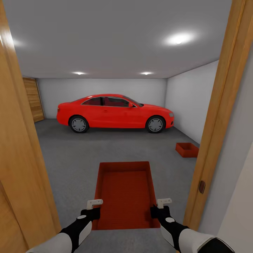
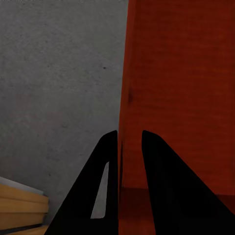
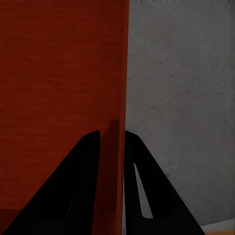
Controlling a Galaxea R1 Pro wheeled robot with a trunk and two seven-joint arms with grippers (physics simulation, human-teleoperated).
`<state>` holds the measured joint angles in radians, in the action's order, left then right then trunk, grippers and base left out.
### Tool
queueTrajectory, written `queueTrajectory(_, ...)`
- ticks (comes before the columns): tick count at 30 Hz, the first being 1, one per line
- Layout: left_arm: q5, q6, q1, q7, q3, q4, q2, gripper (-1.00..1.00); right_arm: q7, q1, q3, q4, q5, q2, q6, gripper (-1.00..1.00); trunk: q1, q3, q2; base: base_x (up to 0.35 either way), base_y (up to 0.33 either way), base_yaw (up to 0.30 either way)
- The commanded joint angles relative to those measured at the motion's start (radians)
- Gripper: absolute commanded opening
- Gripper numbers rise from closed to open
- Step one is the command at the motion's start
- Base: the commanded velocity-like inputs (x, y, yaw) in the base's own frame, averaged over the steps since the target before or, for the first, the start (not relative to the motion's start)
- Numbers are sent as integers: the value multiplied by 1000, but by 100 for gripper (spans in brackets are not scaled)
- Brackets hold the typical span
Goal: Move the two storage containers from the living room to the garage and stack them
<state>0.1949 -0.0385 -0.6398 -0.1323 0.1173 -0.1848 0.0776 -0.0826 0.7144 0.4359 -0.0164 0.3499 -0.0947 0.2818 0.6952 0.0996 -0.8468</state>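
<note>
I carry one orange-red storage container point(image 1: 125, 193) in front of me, held above the grey garage floor point(image 1: 70, 158). My left gripper point(image 1: 95, 208) is shut on its left wall, and my right gripper point(image 1: 159, 207) is shut on its right wall. In the left wrist view the container wall point(image 2: 128, 98) sits pinched between the black fingers point(image 2: 105, 166). The right wrist view shows the same grip on the other wall point(image 3: 120, 98), with a black finger point(image 3: 88, 161) on its ribbed inner side. The second storage container point(image 1: 187, 149) rests on the floor ahead at the right, near the white wall.
I stand in a doorway with wooden jambs close on the left point(image 1: 21, 158) and right point(image 1: 219, 123). A bright-red car point(image 1: 114, 112) is parked across the far end. A plank wall point(image 1: 33, 100) stands at the back left.
</note>
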Motion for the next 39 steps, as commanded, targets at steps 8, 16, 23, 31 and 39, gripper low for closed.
queueTrajectory(8,-3,-12,-1,-30,-6,-4,-6,-100,1,0,-98,-4,-46,0,0,-100,0,2,-1,-28,-84,0)
queueTrajectory(16,-3,-12,-1,-30,-6,-4,-7,-100,1,0,-97,-4,-46,-1,0,-100,0,2,-1,-11,-34,0)
queueTrajectory(23,-3,-12,-1,-30,-5,-5,-6,-100,1,0,-98,-4,-46,-1,0,-100,0,2,-1,-1,-2,68)
queueTrajectory(31,-3,-12,-1,-30,-5,-5,-5,-100,1,0,-98,-4,-22,0,0,-100,0,2,-1,0,0,172)
queueTrajectory(39,-3,-12,-1,-30,-5,-5,-5,-100,1,0,-98,-4,-19,0,0,-100,0,2,-1,0,0,17)
